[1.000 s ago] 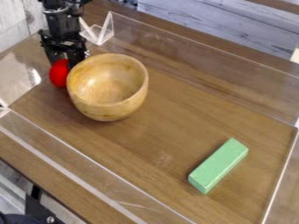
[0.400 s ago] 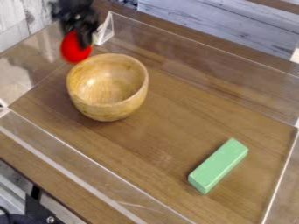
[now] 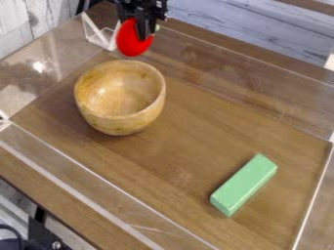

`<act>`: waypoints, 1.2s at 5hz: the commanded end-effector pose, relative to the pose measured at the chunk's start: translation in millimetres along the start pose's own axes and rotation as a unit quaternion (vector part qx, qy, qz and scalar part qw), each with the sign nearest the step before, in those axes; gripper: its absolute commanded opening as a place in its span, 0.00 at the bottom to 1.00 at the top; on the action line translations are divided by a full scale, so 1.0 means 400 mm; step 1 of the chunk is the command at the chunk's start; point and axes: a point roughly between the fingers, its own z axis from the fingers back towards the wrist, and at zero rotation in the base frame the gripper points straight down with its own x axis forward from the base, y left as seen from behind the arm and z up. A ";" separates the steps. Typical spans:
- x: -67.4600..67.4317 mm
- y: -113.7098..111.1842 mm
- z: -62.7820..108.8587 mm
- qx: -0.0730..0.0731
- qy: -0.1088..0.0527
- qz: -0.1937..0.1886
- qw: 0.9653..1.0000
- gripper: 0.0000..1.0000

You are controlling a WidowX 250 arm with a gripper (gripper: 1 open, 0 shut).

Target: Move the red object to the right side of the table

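One small red object (image 3: pixel 133 38) hangs clamped in the pincer (image 3: pixel 139 21), gripped at its upper part. It looks light, rigid and smooth-skinned, so a slip seems the main risk; the wooden bowl (image 3: pixel 120 96) sits below and in front of the pincer.

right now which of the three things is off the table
The red object, held up in the shut gripper. The wooden bowl and green block both rest on the table.

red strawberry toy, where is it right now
In the camera view the red strawberry toy hangs in the shut gripper near the top edge, left of centre, in the air just beyond the wooden bowl.
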 end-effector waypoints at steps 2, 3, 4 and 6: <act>0.056 -0.165 0.058 0.003 -0.049 -0.022 0.999 0.00; 0.062 -0.234 0.058 0.003 -0.053 -0.030 0.998 0.00; 0.056 -0.274 0.039 0.001 -0.053 -0.038 0.998 0.00; 0.023 -0.360 -0.025 -0.004 -0.057 -0.056 0.997 0.00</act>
